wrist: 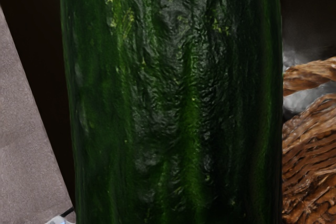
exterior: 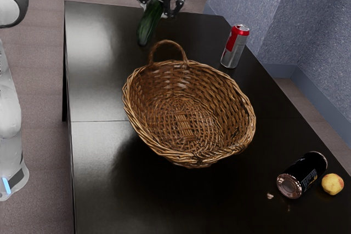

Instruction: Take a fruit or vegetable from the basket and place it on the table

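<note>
Exterior view, near to far: dark can point(exterior: 303, 175) on its side, lower right of frame, yellow fruit point(exterior: 332, 184) just beside it. Wicker basket point(exterior: 225, 89) mid-frame on black table point(exterior: 98, 190). Red-and-silver can point(exterior: 235, 47) upright, upper right. Cucumber point(exterior: 149, 23) top centre-left, beyond basket handle — gripper point(exterior: 157, 9) closed around it, fingers parted by its width. Cucumber touching table — cannot tell.

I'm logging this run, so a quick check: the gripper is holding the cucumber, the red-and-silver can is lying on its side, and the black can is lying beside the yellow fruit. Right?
Not quite: the exterior view shows the red-and-silver can standing upright. The gripper does hold the cucumber, and the black can lies beside the yellow fruit.
</note>
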### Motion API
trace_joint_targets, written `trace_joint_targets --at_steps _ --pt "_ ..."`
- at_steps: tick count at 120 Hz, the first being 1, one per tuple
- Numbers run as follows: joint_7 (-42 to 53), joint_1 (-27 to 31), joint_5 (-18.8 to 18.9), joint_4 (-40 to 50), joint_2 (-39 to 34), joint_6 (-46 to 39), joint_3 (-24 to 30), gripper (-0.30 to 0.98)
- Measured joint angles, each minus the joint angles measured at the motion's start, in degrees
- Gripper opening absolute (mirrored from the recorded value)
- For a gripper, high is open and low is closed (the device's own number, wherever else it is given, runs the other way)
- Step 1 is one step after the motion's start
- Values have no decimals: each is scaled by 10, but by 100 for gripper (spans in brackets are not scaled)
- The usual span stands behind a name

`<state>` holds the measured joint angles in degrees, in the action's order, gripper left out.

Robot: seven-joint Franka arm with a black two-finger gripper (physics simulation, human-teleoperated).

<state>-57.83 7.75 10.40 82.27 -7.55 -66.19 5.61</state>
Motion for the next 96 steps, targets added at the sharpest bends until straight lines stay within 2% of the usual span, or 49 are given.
trace_joint_targets --at_steps 14,50,76,96 --pt "62 125 9 -3 -7 15 -2 20" --pt "237 287 14 11 37 -18 2 21" --pt "354 334 13 13 124 -86 8 20" --pt "420 297 14 15 154 -133 22 21"
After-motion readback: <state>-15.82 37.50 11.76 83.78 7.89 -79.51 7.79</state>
